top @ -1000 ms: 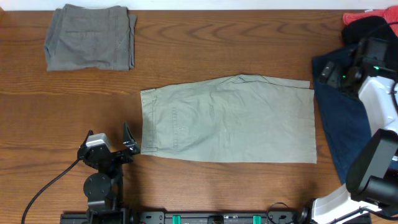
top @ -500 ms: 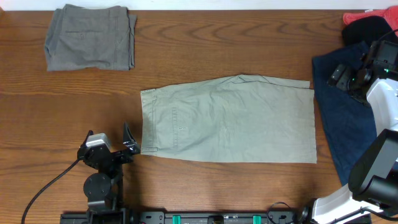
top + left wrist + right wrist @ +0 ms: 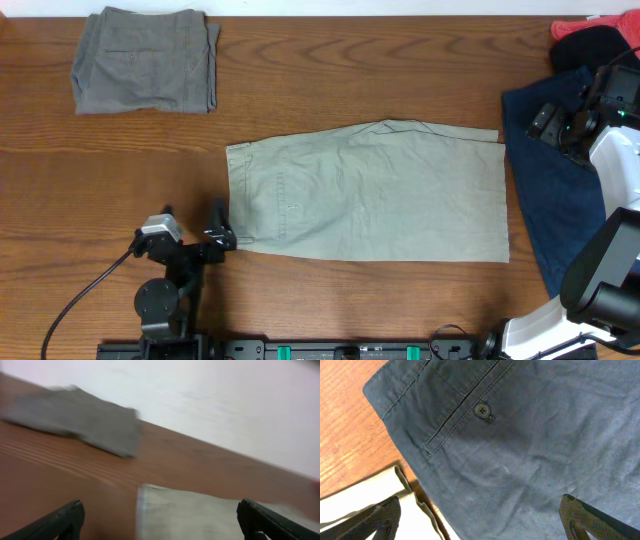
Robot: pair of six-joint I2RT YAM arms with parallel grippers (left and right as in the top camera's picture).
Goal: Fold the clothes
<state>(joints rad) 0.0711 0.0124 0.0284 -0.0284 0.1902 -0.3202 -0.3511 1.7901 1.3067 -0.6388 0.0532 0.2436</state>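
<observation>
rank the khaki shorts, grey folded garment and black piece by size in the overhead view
1. khaki shorts, clearly largest
2. grey folded garment
3. black piece, smallest, though partly hidden

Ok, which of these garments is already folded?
The grey one at the far-left corner, a compact stack; the khaki shorts and the dark blue piece lie spread flat.

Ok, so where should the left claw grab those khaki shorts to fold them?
Take the khaki shorts by the near corner of their stitched left end, coming in low from the left with the left claw. They lie flat and spread out, so only an edge offers a pinch, and that corner sits just to the right of the open claw.
</observation>
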